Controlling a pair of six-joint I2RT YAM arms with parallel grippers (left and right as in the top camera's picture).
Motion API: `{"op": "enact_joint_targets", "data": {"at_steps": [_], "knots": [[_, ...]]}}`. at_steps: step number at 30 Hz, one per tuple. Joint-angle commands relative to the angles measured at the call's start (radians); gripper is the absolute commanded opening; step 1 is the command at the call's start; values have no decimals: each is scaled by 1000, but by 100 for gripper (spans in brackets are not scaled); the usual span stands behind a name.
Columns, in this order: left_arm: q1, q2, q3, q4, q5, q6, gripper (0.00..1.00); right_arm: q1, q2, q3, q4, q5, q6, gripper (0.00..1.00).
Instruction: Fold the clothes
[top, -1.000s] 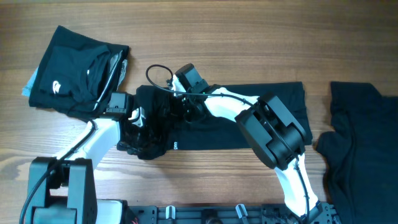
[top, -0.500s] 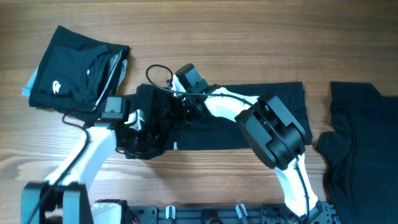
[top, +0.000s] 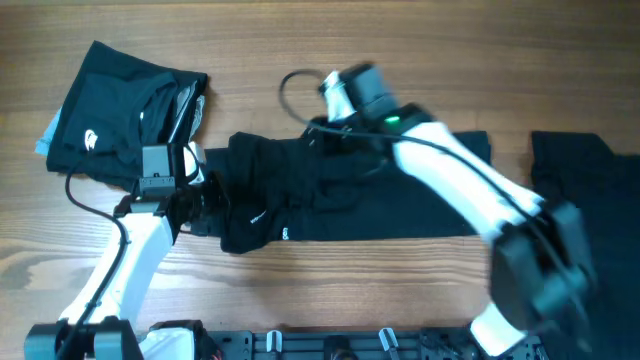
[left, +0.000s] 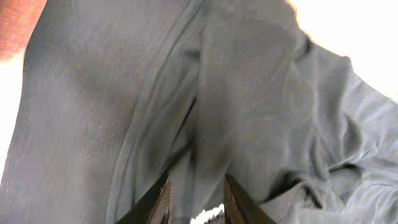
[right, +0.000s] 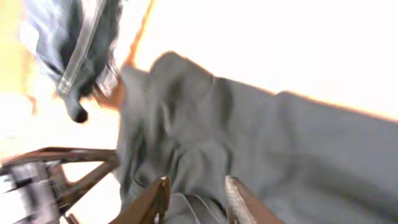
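Note:
A black garment (top: 400, 200) with a small white print lies stretched across the middle of the wooden table (top: 400, 40). My left gripper (top: 200, 195) is at its left end, and fabric (left: 155, 93) passes between its fingers (left: 196, 199); it is opening. My right gripper (top: 332, 125) is at the garment's upper edge, blurred by motion. Its fingers (right: 196, 199) are opening above the same fabric (right: 280, 143).
A stack of folded black clothes (top: 115, 110) lies at the back left, close to my left arm. Another black garment (top: 590, 200) lies unfolded at the right edge. A black cable loops behind the right wrist (top: 300, 85).
The garment was bunched between both grippers. My left gripper has moved left and my right gripper up and to the right, and the cloth is about as long as before.

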Motion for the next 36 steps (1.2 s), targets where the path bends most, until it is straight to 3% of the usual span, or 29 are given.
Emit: {"op": "enact_joint_targets", "data": {"at_steps": [1, 7, 9, 13, 16, 22, 28, 31, 34, 36], "knots": [[3, 93, 9, 84, 29, 46, 28, -91, -134, -1, -78, 80, -60, 38], [-25, 305, 9, 301, 138, 95, 18, -291, -220, -1, -225, 79, -40, 38], [-22, 356, 9, 307, 92, 76, 12, -342, -217, -1, -280, 88, -43, 38], [0, 393, 9, 277, -133, -12, 9, -402, -216, -1, -369, 176, -51, 37], [44, 379, 30, 278, -215, -14, 9, -434, -207, -1, -430, 231, -64, 38], [87, 369, 200, 200, -219, 20, 12, -499, -143, -2, -459, 239, -88, 38], [87, 367, 243, 129, -216, 37, 16, -513, -23, -2, -489, 328, -107, 39], [87, 362, 243, 123, -146, 54, 17, -568, 50, -2, -508, 330, -95, 38], [80, 356, 243, 149, 116, 142, 18, -651, 117, -2, -523, 330, -90, 34], [67, 355, 243, 147, 179, 148, 19, -705, 138, -2, -526, 325, -115, 34]]}}
